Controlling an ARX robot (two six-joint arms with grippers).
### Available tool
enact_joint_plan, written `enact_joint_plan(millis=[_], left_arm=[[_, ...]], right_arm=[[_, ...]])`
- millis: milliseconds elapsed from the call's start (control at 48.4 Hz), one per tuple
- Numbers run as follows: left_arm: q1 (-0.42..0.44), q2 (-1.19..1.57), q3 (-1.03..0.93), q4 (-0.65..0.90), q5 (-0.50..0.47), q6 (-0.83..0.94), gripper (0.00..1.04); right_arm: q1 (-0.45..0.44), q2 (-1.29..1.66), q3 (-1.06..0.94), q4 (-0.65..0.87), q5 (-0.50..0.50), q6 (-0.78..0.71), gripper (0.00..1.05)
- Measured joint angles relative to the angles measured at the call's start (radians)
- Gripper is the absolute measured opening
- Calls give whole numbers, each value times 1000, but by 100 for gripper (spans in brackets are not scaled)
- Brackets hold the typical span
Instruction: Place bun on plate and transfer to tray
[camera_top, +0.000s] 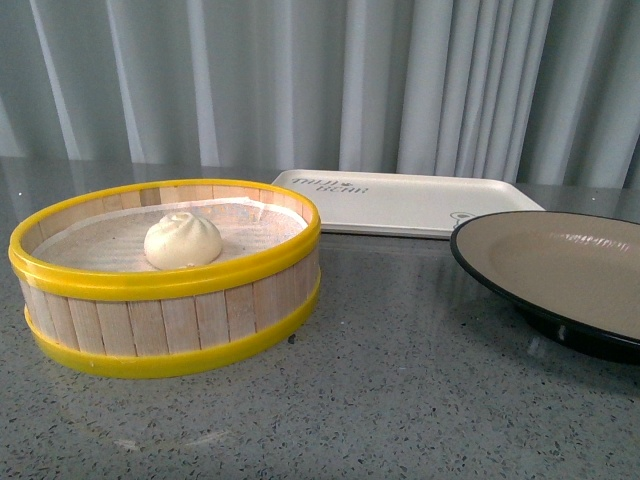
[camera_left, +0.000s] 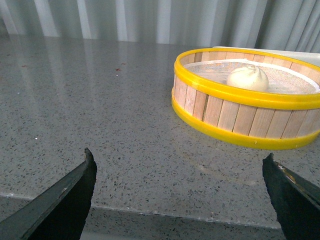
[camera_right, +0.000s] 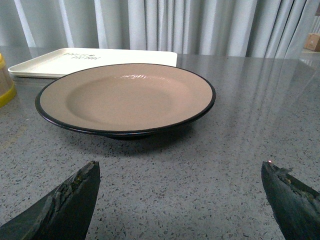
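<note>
The white pleated bun (camera_top: 183, 239) lies on cloth inside the yellow-rimmed wooden steamer basket (camera_top: 165, 325) at the left; it also shows in the left wrist view (camera_left: 247, 78). The tan plate with a black rim (camera_top: 560, 268) sits empty at the right, and also in the right wrist view (camera_right: 125, 97). The cream-white tray (camera_top: 405, 202) lies empty behind them, and also shows in the right wrist view (camera_right: 90, 61). My left gripper (camera_left: 179, 165) is open and empty, short of the basket (camera_left: 240, 120). My right gripper (camera_right: 180, 172) is open and empty, in front of the plate. Neither arm shows in the front view.
Everything stands on a grey speckled stone table (camera_top: 380, 400). Its near edge (camera_left: 165, 212) runs just below the left gripper. Pale curtains (camera_top: 320, 80) hang behind the table.
</note>
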Motion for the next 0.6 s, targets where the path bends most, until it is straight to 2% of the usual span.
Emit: enact_joint_plan(millis=[599], left_arm=[[0,0,0,0,0,0,98]], right_arm=[[0,0,0,0,0,0,96]])
